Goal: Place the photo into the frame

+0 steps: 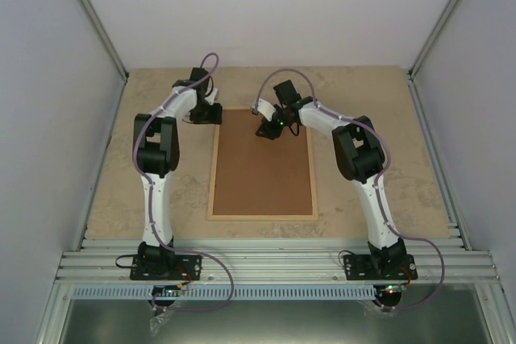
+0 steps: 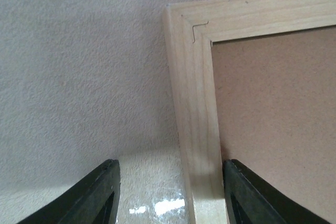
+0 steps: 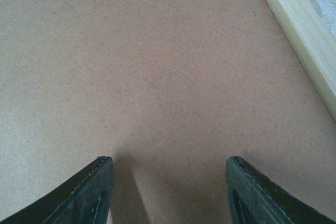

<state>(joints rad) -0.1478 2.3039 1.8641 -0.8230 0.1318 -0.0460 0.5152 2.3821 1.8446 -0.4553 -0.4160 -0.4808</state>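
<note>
Top external view: pale wooden rectangular frame (image 1: 262,216) lies on the beige table (image 1: 113,191), long axis near-to-far, flat brown backing board (image 1: 262,175) within. Left jaws, apart, straddle its far-left rail; right jaws, apart, hover over the board. Photo unseen.

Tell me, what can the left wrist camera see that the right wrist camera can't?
Only the left wrist view shows a corner of the thin pale wooden rectangular frame, a wide stretch of the beige speckled tabletop, and the left gripper, open, with one finger on each side of the frame's side rail. Only the right wrist view shows the right gripper, open above the flat brown backing board. Both views share the brown board and a strip of the pale frame.
</note>
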